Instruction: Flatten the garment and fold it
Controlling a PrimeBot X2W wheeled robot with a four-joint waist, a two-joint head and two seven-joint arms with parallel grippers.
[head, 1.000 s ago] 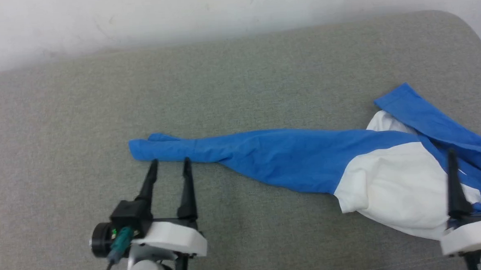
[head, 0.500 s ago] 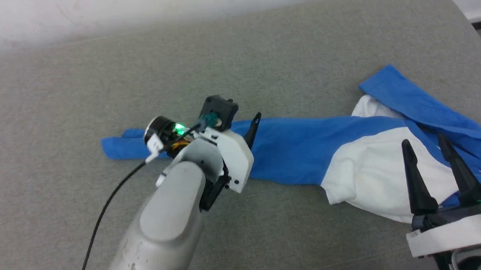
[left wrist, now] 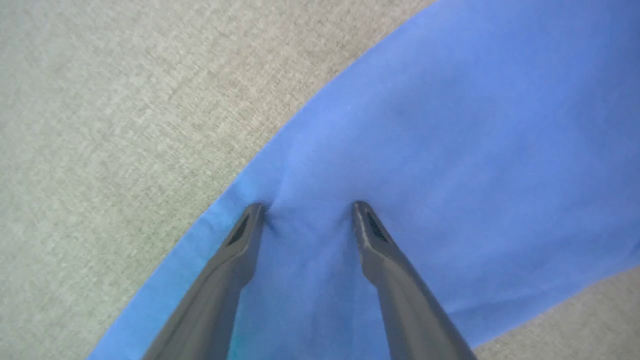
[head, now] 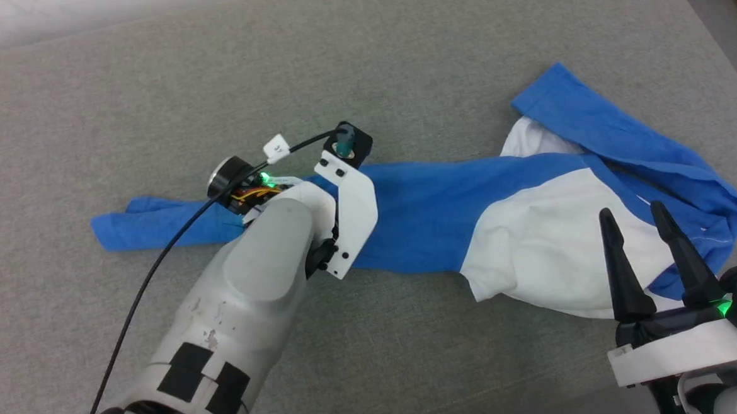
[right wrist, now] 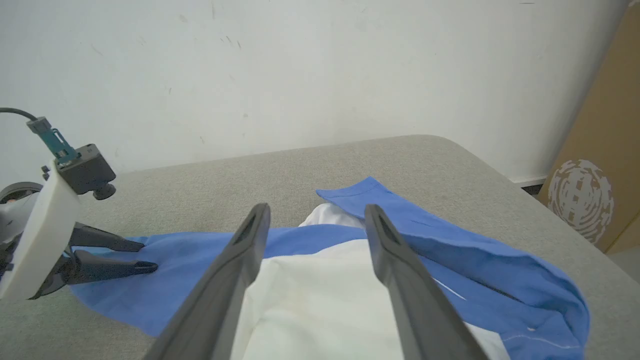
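Head view: the garment [head: 508, 225] is laid unevenly across a grey padded surface [head: 148, 86]. Its white body [head: 547, 254] is bunched at the right, one blue sleeve [head: 431, 197] is stretched out leftward, and the other sleeve [head: 624, 149] is folded along the far side of the body. The stretched sleeve is touched partway along by the left gripper [left wrist: 305, 210]. In the left wrist view its two fingers [left wrist: 240, 250] are held apart, with both tips pressed into the blue cloth, which is puckered between them; nothing is clamped. The right gripper [head: 630, 211] is held over the white body near the right end, its fingers spread and nothing gripped between them. A black cable [head: 151, 272] is trailed beside the left forearm. Beyond the surface, a white wall [right wrist: 300, 65] and a brown cardboard box [right wrist: 600, 165] are seen in the right wrist view.
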